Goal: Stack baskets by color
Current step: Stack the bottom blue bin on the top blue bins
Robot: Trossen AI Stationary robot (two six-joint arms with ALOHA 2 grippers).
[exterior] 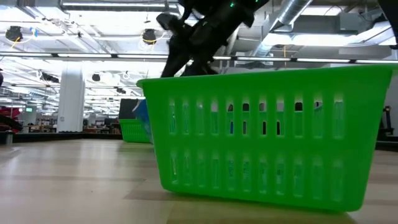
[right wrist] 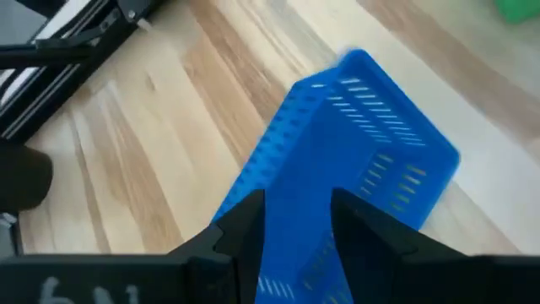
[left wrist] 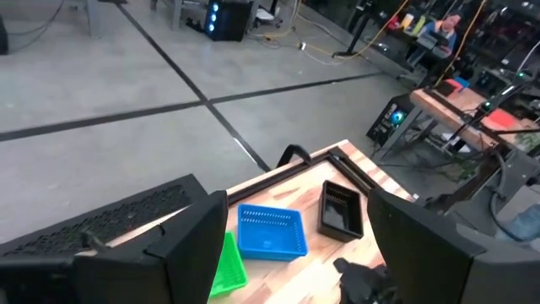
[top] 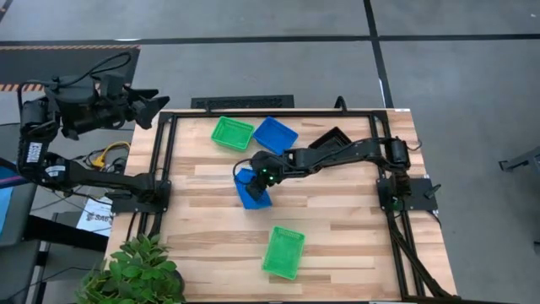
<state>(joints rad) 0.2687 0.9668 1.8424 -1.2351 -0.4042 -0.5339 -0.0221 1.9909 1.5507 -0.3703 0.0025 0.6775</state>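
Right hand (top: pixel 258 187) clamped on a blue basket (top: pixel 251 191) wall mid-surface, apparently lifted and tilted (low view blocked by the near green basket (top: pixel 283 252)); next: set it down mid-table; left hand (top: pixel 145 101) idle, fingers apart.

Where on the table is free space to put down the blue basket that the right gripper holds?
Bare wood lies left of the held blue basket, toward the left frame rail, and right of the near green basket. The back edge is crowded: the far green basket, the other blue basket and a black basket. The right gripper grips the held basket's wall.
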